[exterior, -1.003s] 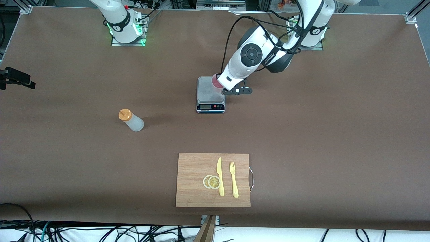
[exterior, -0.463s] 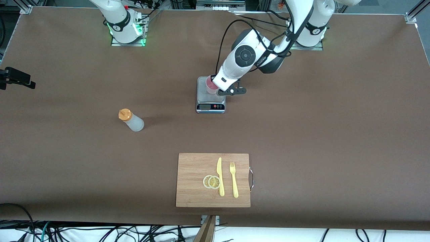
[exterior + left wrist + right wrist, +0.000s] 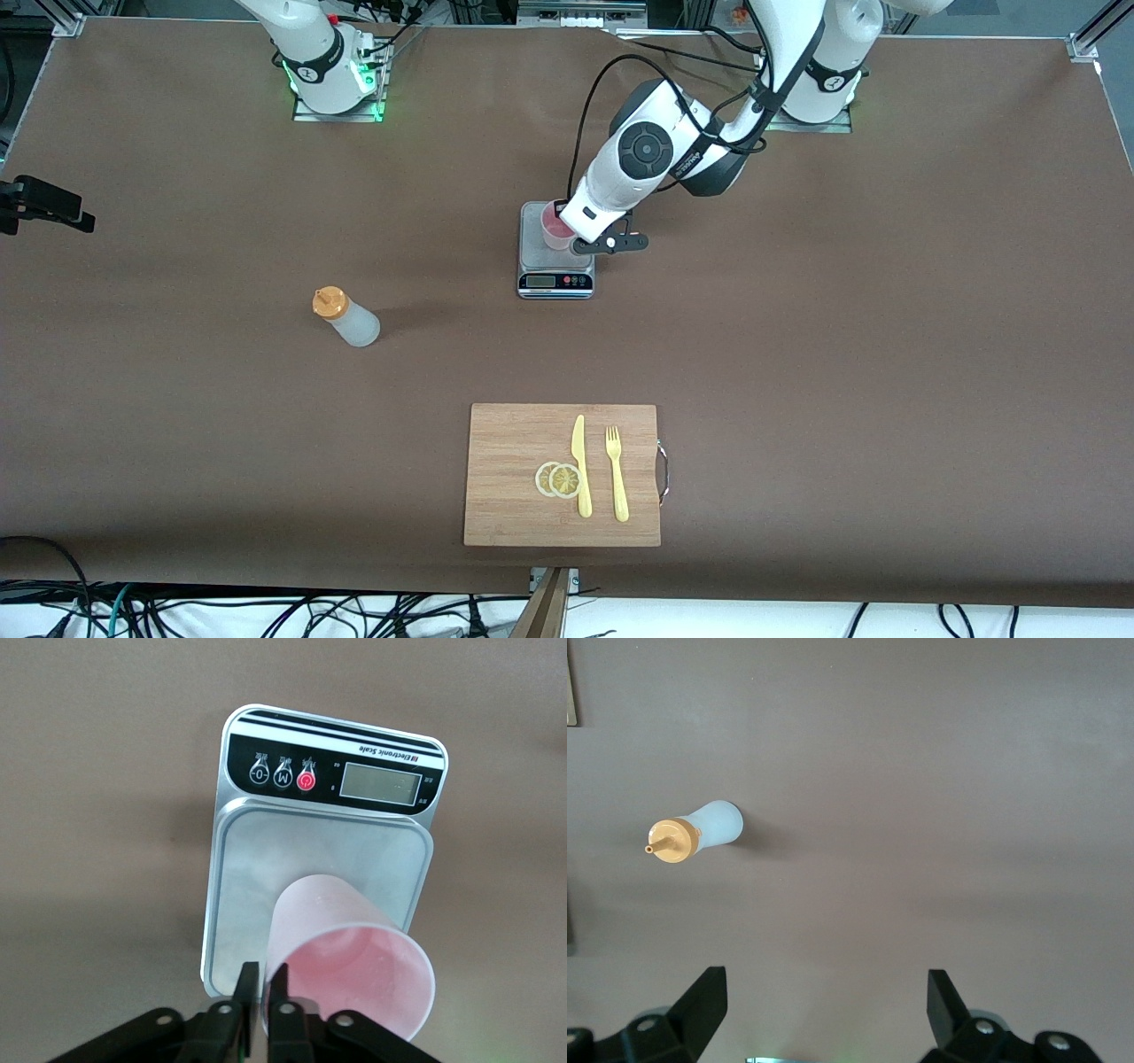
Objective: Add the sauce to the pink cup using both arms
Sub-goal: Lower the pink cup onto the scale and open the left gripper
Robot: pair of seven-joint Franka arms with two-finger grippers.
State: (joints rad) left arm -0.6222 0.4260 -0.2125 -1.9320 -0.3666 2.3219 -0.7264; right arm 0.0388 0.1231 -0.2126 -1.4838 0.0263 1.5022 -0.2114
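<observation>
The left pincer (image 3: pixel 263 997) pinches the rim wall of the small pale pink translucent plastic cup (image 3: pixel 341 970) with its fingers nearly closed, one inside and one outside, holding it over the steel platform of the silver digital kitchen scale (image 3: pixel 555 251). Whether the cup's base touches the platform cannot be told. The grip sits on one thin edge, so the cup could twist, flex or slip, and a release while it is tilted could tip it off the platform.

The right pincer (image 3: pixel 824 997) hangs spread wide, high over the brown bench (image 3: pixel 797 354), holding nothing; it shows in its own wrist view and at the left edge of the front view. The translucent whitish squeeze bottle with the orange nozzle cap (image 3: pixel 345 317) stands untouched toward the right arm's end, nearer the front camera than the scale. It looks light and squashy, so a hard or off-centre grasp could topple it or squirt sauce early.

In the front view the left arm's wrist covers only part of the cup.
</observation>
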